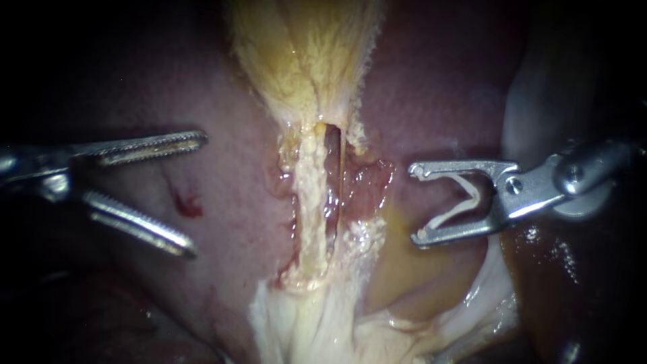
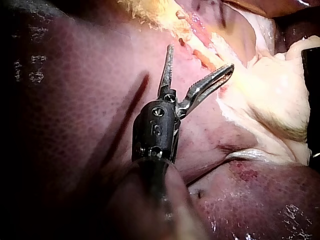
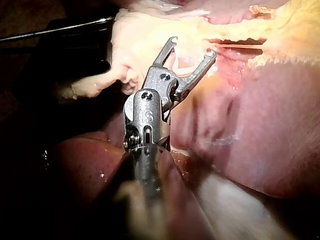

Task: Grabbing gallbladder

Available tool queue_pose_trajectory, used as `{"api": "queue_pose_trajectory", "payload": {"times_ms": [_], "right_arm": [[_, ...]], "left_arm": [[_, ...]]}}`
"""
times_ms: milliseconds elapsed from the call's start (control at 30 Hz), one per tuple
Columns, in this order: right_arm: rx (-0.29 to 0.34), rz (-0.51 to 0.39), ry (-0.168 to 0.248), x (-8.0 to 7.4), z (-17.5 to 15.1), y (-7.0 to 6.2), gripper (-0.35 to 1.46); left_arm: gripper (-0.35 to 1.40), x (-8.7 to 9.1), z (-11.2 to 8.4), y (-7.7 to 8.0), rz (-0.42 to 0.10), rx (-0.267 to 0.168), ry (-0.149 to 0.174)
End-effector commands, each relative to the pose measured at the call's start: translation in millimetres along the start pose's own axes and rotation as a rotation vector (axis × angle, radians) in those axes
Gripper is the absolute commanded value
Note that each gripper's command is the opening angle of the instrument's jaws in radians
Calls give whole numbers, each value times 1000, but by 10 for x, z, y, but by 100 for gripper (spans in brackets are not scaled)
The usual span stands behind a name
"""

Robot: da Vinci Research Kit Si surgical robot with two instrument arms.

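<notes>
In the endoscope view, the gallbladder (image 1: 303,54) is lying at the top centre, yellow and fibrous, narrowing down into a pale tube (image 1: 310,202). The left instrument (image 1: 197,195) is hovering over the liver (image 1: 236,121) with its jaws spread wide and empty, well apart from the gallbladder, and a red spot (image 1: 189,205) is showing between them. The right instrument (image 1: 413,203) is waiting beside the tube, its jaws standing apart and gripping a white V-shaped clip (image 1: 465,199), one leg against each.

In the left wrist view, the left instrument (image 2: 200,57) is holding its toothed jaws apart above the liver (image 2: 75,110), one tip nearing white tissue (image 2: 265,95).

In the right wrist view, the right instrument (image 3: 193,46) is pointing its hooked jaws at white tissue (image 3: 135,40).
</notes>
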Motion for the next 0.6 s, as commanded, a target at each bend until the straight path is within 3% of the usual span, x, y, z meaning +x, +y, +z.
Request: {"api": "queue_pose_trajectory", "payload": {"times_ms": [33,300,600], "right_arm": [[0,0,0,0,0,0,50],[0,0,0,0,0,0,50],[0,0,0,0,1,0,50]], "left_arm": [[91,0,0,0,0,-1,0],[91,-3,12,5,-7,-7,0],[89,-12,64,24,-19,-52,2]]}}
